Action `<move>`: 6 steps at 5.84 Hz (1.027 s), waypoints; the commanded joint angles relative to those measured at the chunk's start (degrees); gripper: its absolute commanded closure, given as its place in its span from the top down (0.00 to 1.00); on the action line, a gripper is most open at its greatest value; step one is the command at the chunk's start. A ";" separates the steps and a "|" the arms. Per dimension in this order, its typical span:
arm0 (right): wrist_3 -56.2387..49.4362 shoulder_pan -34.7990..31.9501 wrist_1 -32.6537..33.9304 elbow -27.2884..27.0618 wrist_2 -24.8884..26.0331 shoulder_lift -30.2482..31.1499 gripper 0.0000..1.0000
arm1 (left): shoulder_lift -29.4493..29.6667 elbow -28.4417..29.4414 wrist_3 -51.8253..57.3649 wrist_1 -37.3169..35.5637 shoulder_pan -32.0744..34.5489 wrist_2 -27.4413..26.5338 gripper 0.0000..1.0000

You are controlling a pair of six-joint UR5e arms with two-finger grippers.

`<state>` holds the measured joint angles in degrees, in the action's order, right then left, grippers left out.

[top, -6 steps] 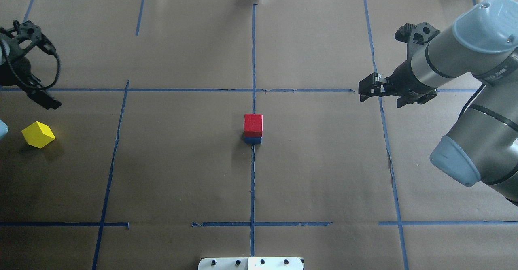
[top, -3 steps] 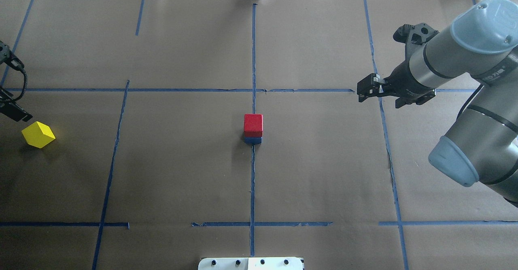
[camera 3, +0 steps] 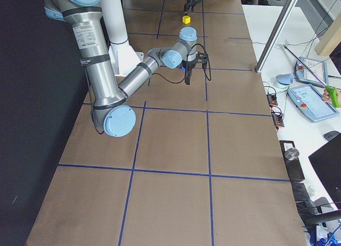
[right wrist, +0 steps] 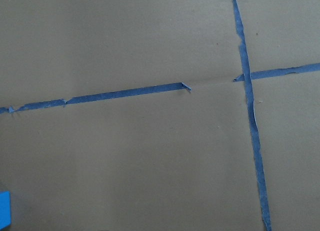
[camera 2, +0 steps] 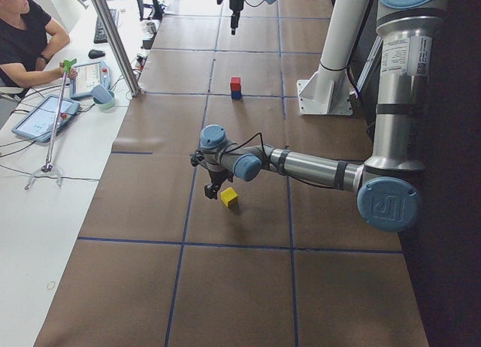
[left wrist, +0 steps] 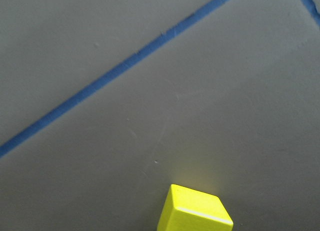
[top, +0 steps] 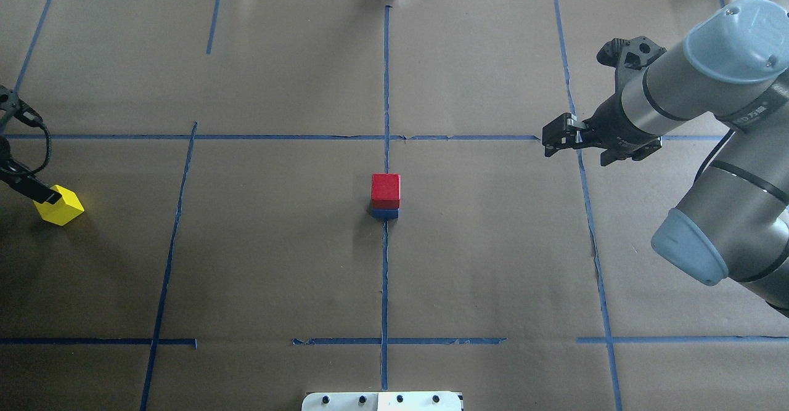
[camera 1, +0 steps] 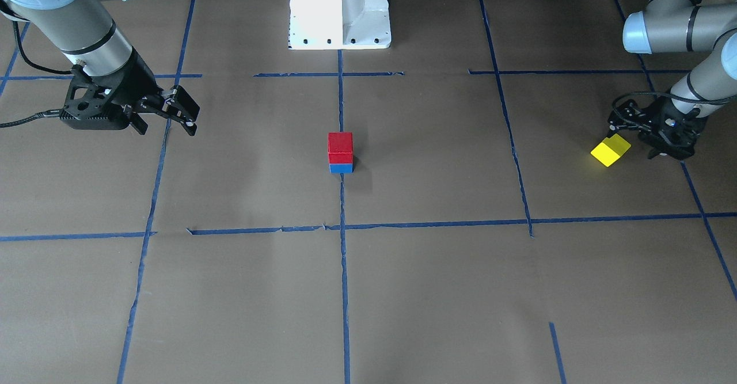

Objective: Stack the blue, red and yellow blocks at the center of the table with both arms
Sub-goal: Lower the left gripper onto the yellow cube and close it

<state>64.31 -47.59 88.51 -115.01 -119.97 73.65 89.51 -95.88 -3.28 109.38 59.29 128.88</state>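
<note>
A red block (top: 386,190) sits on a blue block (top: 384,214) at the table's centre; the stack also shows in the front view (camera 1: 340,152). A yellow block (top: 61,206) lies alone at the far left, turned diagonally, and shows in the front view (camera 1: 611,149) and at the bottom of the left wrist view (left wrist: 196,211). My left gripper (camera 1: 636,137) is low beside the yellow block, open, holding nothing. My right gripper (top: 550,138) is open and empty, hovering to the right of the stack.
Blue tape lines (top: 386,90) divide the brown paper-covered table into squares. The robot's white base (camera 1: 339,10) stands at the near edge. An operator (camera 2: 22,39) sits at a side desk with tablets, off the table.
My left gripper has come down and closer to the yellow block, one finger now at its edge. The right gripper has shifted only slightly. The blocks have not moved.
</note>
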 commanded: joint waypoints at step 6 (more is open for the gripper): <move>-0.06 0.04 0.00 0.05 -0.09 0.00 1.00 | -1.18 2.97 0.63 6.72 -4.97 -2.93 1.00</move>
<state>64.31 -47.55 88.51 -114.99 -120.04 73.68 88.51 -93.66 -3.13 115.60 54.77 126.38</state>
